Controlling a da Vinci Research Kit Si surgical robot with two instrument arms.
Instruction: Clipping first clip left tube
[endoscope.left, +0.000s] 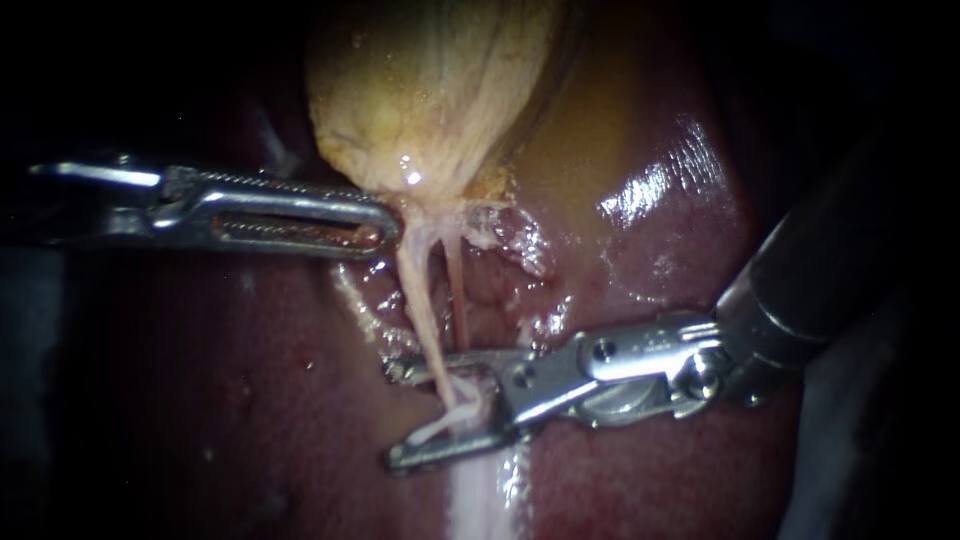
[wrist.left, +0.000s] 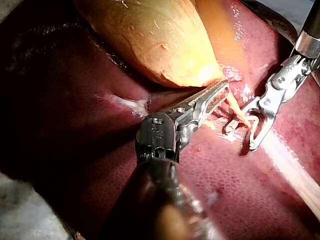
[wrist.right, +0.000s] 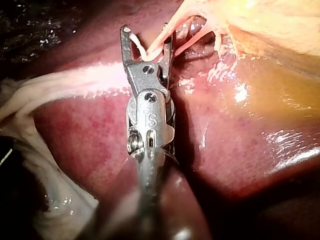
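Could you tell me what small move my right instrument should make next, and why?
Probably close the right instrument gently. Its open jaws straddle the left tube, which crosses the gap well behind the tips, while the right tube seems to lie outside them.

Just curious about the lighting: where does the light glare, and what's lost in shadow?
Endoscope view: strong glare on the wet liver, a glint low on the gallbladder, edges fall to black. Left wrist view: liver beside the left instrument is in deep shadow. Right wrist view: glare patches on liver beside the right instrument.
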